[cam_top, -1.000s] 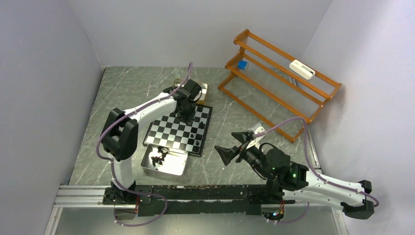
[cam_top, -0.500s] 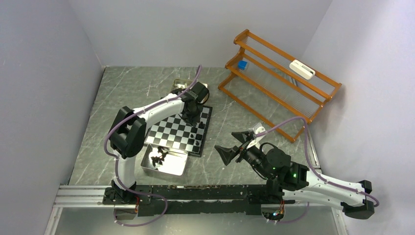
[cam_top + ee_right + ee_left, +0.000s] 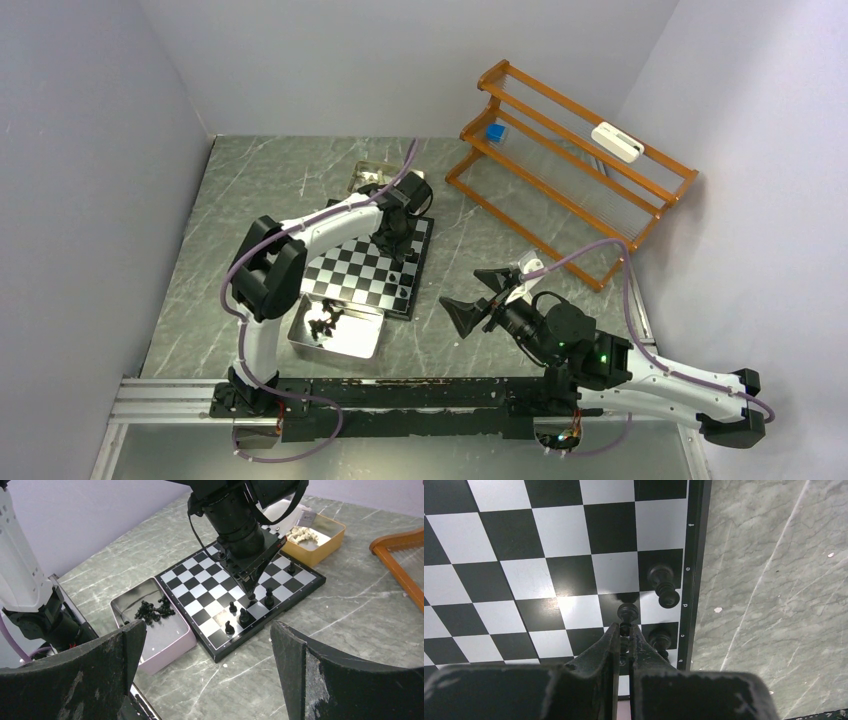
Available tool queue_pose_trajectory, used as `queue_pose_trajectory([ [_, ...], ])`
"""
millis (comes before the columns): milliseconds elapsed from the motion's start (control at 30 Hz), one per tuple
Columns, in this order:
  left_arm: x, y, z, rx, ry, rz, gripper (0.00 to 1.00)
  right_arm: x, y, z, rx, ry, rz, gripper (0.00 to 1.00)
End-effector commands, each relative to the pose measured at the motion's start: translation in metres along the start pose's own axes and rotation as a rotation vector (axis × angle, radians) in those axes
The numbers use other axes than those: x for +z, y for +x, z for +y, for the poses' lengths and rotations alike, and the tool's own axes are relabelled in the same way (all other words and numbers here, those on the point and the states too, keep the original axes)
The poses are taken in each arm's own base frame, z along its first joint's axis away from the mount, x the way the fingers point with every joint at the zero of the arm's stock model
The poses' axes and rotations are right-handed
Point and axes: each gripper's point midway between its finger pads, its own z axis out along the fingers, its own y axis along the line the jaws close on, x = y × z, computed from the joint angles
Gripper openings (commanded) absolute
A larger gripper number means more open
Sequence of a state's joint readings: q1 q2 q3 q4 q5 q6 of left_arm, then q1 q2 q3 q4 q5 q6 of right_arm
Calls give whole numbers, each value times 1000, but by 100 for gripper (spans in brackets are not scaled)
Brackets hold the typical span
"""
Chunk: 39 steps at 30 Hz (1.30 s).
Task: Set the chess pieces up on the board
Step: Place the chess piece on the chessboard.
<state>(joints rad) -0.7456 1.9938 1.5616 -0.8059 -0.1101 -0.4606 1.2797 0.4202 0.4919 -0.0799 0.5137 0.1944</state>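
Left end effector (image 3: 624, 639) – clamping black piece (image 3: 627, 613) – moved rightward

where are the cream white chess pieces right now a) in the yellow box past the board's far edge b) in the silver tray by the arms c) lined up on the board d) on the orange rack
A: the right wrist view shows the cream-white chess pieces heaped in the yellow box beyond the chessboard; the silver tray holds only black pieces.
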Motion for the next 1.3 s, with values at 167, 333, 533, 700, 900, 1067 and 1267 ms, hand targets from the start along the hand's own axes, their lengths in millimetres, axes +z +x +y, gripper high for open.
queue_pose_trajectory([
  [167,1,0,2,4,-42,2,8,-1,-13,0,12,7,-33,100],
  [333,3,1,2,8,-43,7,8,-2,-11,-1,19,6,-31,100],
  [533,5,4,1,14,-42,21,9,-2,-12,-1,21,8,-35,100],
  [700,5,6,2,14,-53,25,9,-1,-10,-1,17,11,-29,100],
  [900,8,6,2,17,-51,28,11,-1,-10,0,14,7,-31,100],
  [1067,9,7,1,18,-52,31,14,-1,-10,-1,14,9,-30,100],
  [1267,7,5,1,19,-55,27,21,-1,-9,-1,15,6,-32,100],
])
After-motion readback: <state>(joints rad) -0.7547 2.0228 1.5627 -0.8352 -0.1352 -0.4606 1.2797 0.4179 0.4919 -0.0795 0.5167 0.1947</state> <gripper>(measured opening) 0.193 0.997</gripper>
